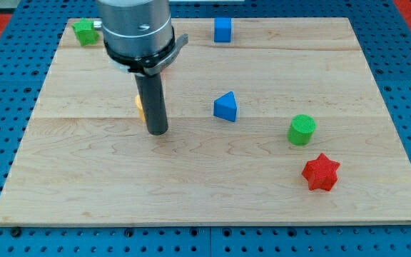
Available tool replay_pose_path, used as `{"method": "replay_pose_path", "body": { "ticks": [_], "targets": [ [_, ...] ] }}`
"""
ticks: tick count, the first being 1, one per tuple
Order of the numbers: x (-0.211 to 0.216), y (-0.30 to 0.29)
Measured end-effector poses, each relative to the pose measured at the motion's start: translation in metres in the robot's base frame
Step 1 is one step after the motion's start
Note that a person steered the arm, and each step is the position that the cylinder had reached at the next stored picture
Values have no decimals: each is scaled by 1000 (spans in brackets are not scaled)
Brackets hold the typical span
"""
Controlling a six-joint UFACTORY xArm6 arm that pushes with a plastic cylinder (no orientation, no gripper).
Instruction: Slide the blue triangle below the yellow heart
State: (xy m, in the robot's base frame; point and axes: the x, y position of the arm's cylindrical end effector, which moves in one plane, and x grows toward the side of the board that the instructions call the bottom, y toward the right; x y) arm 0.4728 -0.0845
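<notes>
The blue triangle [225, 107] lies near the middle of the wooden board [212, 185]. My tip [158, 132] rests on the board to the triangle's left, about a hand's width away and slightly lower in the view. A small yellow-orange sliver [139, 107] shows just left of the rod, mostly hidden behind it; its shape cannot be made out, and it is likely the yellow heart.
A blue cube [222, 30] sits at the view's top middle. A green block [85, 31] sits at the top left corner. A green cylinder [302, 130] and a red star [321, 172] lie at the right.
</notes>
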Motion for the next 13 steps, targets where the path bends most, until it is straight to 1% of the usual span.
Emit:
{"method": "replay_pose_path", "body": {
  "ticks": [1,2,3,4,5,6,7,8,9,10,11,12,13],
  "targets": [
    [-5,-20],
    [-36,-21],
    [-45,-19],
    [-52,29],
    [-81,70],
    [-84,113],
    [-76,154],
    [-57,140],
    [-57,101],
    [-68,92],
    [-43,70],
    [-25,67],
    [-24,115]
  ]
}}
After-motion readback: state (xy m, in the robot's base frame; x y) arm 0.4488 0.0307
